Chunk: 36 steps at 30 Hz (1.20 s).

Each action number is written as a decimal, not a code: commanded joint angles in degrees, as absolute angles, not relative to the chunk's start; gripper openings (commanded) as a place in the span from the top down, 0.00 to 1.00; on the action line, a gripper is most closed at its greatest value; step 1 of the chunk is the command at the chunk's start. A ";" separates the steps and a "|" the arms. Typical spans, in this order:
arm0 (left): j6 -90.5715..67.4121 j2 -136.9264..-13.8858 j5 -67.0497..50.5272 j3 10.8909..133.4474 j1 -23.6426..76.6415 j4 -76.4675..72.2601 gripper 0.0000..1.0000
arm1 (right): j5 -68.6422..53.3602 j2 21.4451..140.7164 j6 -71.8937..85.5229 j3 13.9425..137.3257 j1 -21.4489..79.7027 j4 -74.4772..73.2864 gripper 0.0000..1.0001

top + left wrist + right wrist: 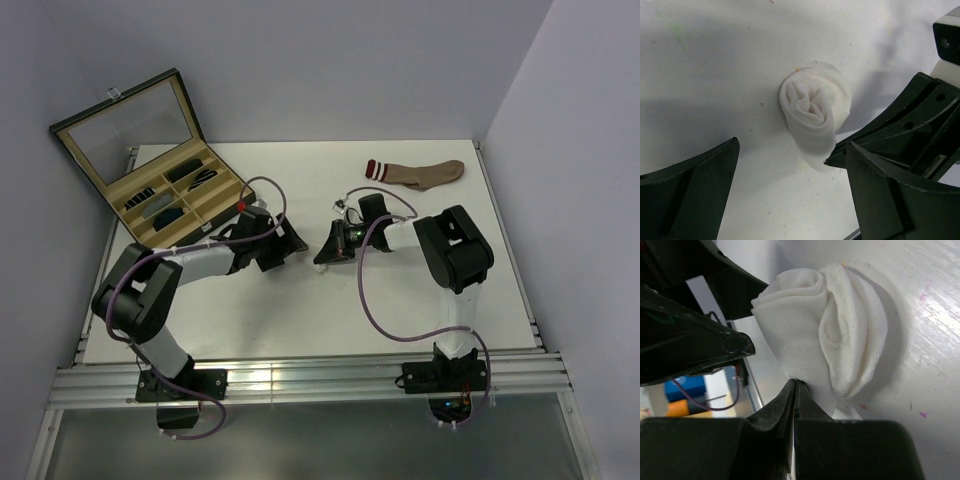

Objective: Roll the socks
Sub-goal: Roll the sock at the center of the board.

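White bench (300, 320), and the white sock roll (812, 107) sits mid-frame beyond the spread fingers of the left claw (792, 150); right claw (794, 385), shut, noses its lower edge.

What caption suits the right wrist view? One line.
Rolled white sock on the table, the shut right gripper at its edge.

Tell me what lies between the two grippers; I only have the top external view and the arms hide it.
Observer: A white sock, rolled into a compact bundle, on the table.
Operator: Report the left gripper.
Observer: The left gripper is open, still short of the roll.
Operator: Now the right.
Observer: The right gripper is shut, its tip against the roll's edge; whether it pinches fabric, I cannot tell.
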<state>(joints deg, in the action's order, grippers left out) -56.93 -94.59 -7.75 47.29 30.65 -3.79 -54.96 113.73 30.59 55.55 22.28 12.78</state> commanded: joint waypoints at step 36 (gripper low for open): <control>-55.73 -112.94 -5.80 59.67 31.73 2.81 0.74 | -46.87 112.78 32.19 57.74 17.58 7.39 0.81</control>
<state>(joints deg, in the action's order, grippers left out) -57.95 -109.38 -7.84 59.22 31.46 -6.96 -56.53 117.19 38.96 57.69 17.12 12.84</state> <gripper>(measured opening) 0.300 0.145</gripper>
